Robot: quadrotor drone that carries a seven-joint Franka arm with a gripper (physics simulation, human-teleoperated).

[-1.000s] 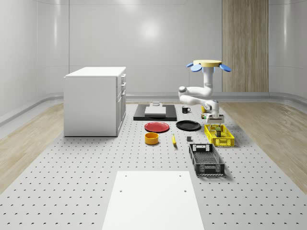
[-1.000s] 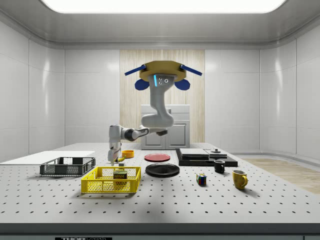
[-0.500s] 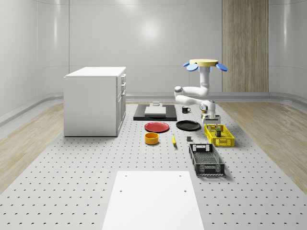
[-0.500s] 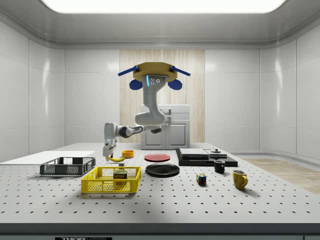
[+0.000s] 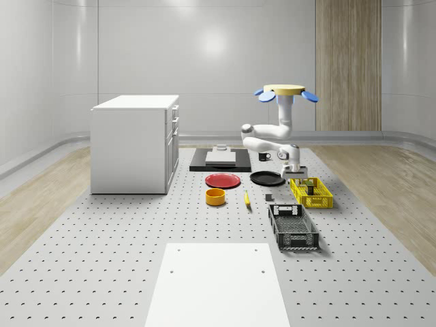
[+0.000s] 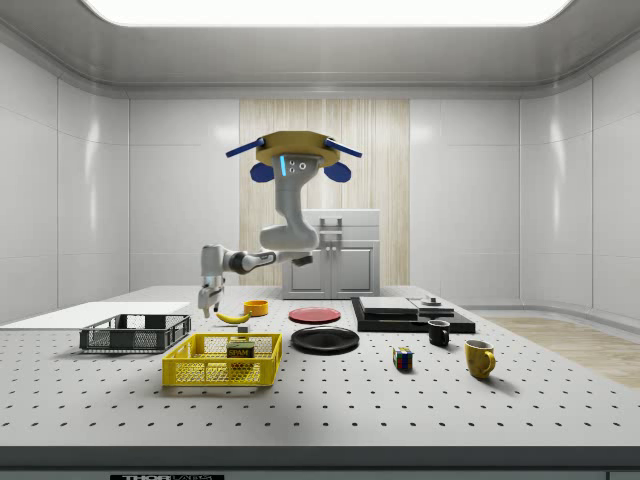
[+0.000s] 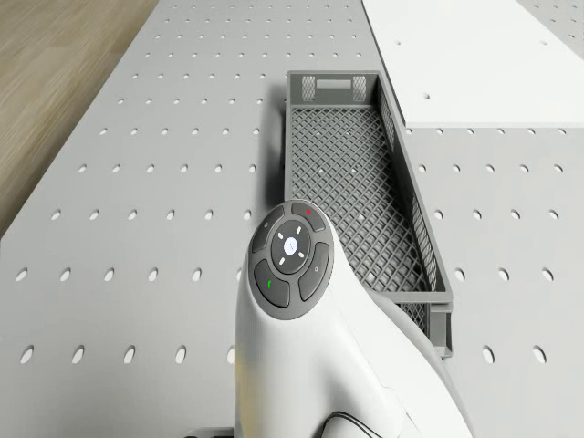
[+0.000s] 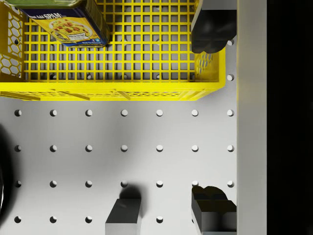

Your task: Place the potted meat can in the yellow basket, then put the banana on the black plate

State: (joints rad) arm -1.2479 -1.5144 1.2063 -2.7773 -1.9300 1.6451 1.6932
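over the table: the drone (image 5: 286,90) hovers above the far end of the perforated table (image 5: 102,259), roughly over the black plate (image 5: 267,178) and beside the yellow basket (image 5: 311,193).
arm: it bends down from the drone toward the whole-scene view's left, then drops to the gripper (image 5: 289,165), which hangs above the table between the black plate and the yellow basket.
fingers: spread apart with nothing between them; in the wrist view one finger (image 8: 213,30) lies over the basket's corner and the other over bare table.
potted meat can: the potted meat can (image 8: 66,22) stands inside the yellow basket, at its end away from the gripper in the wrist view.
banana: the banana (image 5: 246,199) lies on the table between the orange bowl (image 5: 215,197) and a small dark block (image 5: 269,198), apart from the black plate.
around: a black mesh crate (image 5: 293,226) sits just past the yellow basket on the near side; a red plate (image 5: 223,180) lies beside the black plate; a black mug (image 5: 263,156) and a black tray with a grey block (image 5: 220,157) stand behind.
side view: a yellow mug (image 6: 479,358) and a coloured cube (image 6: 402,358) rest toward the side view's right.
further: a white cabinet (image 5: 135,143) stands at the whole-scene view's left, a white sheet (image 5: 218,286) near the front.
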